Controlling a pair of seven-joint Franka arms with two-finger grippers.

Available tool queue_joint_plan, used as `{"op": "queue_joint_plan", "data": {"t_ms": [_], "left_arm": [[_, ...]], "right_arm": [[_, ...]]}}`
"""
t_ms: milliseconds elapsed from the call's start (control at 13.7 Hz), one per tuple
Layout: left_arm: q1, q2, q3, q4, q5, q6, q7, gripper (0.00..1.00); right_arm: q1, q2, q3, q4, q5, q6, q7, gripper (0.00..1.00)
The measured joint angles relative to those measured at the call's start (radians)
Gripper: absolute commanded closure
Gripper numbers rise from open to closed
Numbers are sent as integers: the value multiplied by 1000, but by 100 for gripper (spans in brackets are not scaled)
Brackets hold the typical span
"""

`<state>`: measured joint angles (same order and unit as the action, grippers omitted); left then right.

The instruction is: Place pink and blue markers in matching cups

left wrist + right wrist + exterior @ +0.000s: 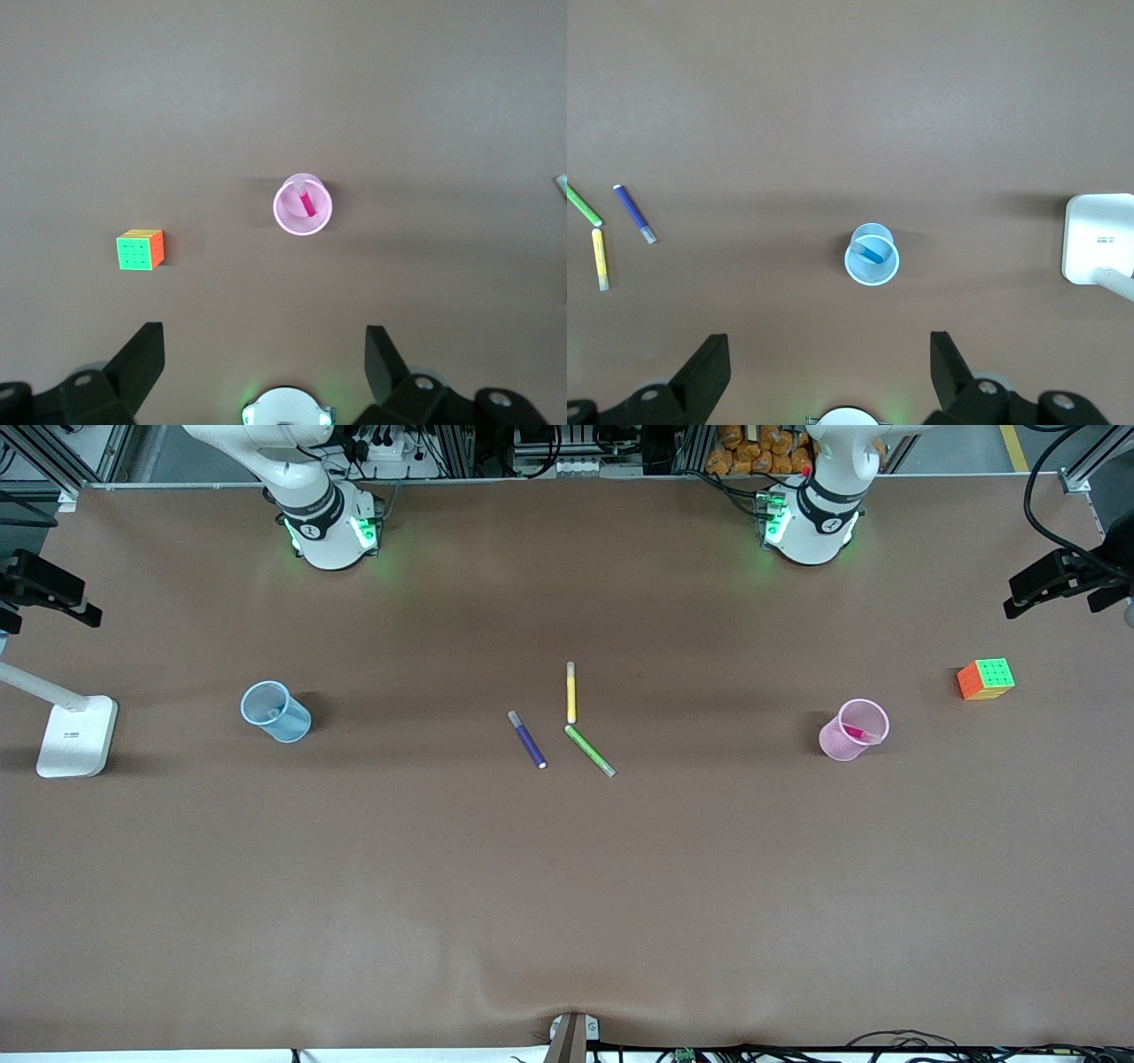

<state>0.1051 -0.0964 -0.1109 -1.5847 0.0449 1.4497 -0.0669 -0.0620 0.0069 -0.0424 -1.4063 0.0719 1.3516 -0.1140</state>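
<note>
The pink marker (pixel 858 733) (pixel 306 203) leans inside the upright light pink cup (pixel 837 744) (pixel 277 209) toward the left arm's end of the table. Toward the right arm's end, the blue marker (pixel 873 253) rests inside the upright light blue cup (pixel 291 726) (pixel 850 266). My left gripper (pixel 264 341) hangs open and empty high over the table near its own base, looking down on the pink cup. My right gripper (pixel 829 345) is likewise open and empty, high above the blue cup's stretch of table. Both hands show at the side edges of the front view.
A purple marker (pixel 527 740), a yellow marker (pixel 571 693) and a green marker (pixel 590 751) lie loose at mid-table. A colourful cube (pixel 985 679) (pixel 140 250) sits past the pink cup at the left arm's end. A white lamp base (pixel 78 735) (pixel 1099 237) stands at the right arm's end.
</note>
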Motion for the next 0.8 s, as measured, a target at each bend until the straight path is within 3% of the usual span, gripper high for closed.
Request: {"op": "queue_joint_plan", "data": {"t_ms": [802], "left_arm": [[-2, 10, -50, 5, 0, -3, -55, 0]], "right_arm": [[-14, -4, 18, -104, -60, 66, -9, 0]]}}
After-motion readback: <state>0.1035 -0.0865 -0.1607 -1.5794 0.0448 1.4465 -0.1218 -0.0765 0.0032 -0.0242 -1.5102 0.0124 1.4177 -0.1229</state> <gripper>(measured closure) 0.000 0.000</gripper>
